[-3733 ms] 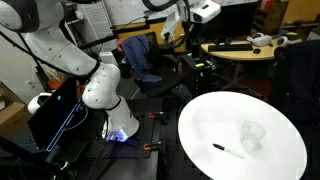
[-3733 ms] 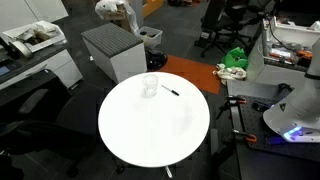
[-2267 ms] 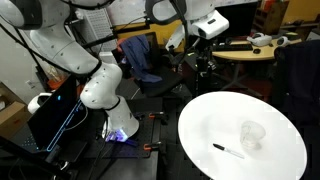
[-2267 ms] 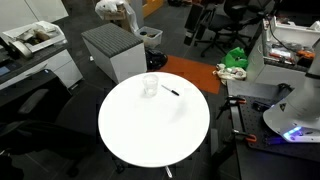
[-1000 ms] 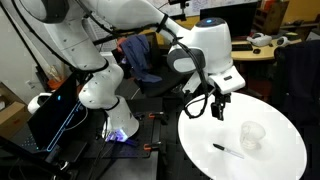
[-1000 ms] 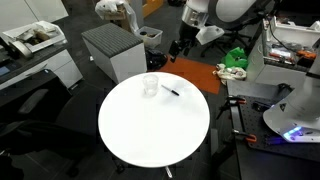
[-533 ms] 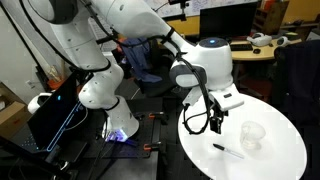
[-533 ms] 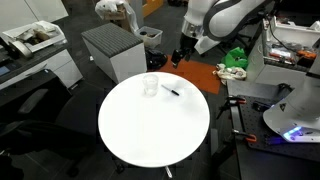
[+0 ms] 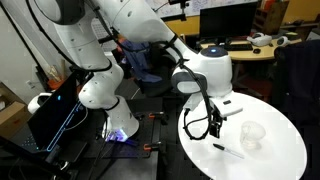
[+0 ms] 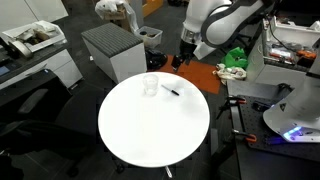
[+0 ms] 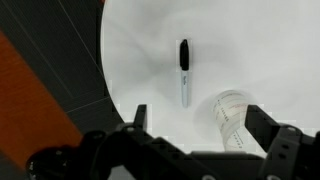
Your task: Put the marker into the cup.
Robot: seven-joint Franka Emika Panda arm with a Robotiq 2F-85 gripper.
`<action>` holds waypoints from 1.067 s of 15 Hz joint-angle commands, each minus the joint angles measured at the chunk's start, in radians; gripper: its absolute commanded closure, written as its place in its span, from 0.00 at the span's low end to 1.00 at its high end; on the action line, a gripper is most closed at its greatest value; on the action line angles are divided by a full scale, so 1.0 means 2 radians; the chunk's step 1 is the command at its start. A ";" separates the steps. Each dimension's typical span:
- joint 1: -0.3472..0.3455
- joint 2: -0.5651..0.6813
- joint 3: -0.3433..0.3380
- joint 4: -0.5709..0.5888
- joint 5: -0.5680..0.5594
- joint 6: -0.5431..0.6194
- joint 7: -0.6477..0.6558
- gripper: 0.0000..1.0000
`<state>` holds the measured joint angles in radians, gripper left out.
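Claw wide open over the table edge, nothing grabbed

The gripper [image 11: 195, 112] has both fingers [image 11: 139, 114] spread way apart in the wrist view, and the only things between them are white table [image 11: 140, 50] and the cup down on it, so it's empty. In both exterior views the gripper [image 9: 205, 128] [image 10: 177, 60] hangs over the rim of the round table [image 9: 240, 105] [image 10: 150, 130], on the side nearest the robot's base; can't tell how high above it. Just ahead of the fingers the marker [image 11: 184, 70] lies flat on the tabletop, dark cap end pointing away from the claw. The cup [image 11: 233, 112] sits near the marker's other end, toward one finger, not touching it. In both exterior views the marker [image 9: 228, 151] [image 10: 172, 92] and cup [image 9: 251, 135] [image 10: 150, 86] sit close together but apart. An orange patch of floor [image 10: 195, 75] shows past the table edge.
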<state>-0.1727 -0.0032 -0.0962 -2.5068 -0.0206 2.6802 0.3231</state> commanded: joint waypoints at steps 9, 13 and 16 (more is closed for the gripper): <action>0.021 0.040 -0.003 0.005 -0.008 0.036 0.004 0.00; 0.036 0.079 -0.010 0.012 -0.020 0.070 0.016 0.00; 0.047 0.105 -0.020 0.017 -0.019 0.078 0.022 0.00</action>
<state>-0.1120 0.1525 -0.1032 -2.4974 -0.0322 2.8067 0.3251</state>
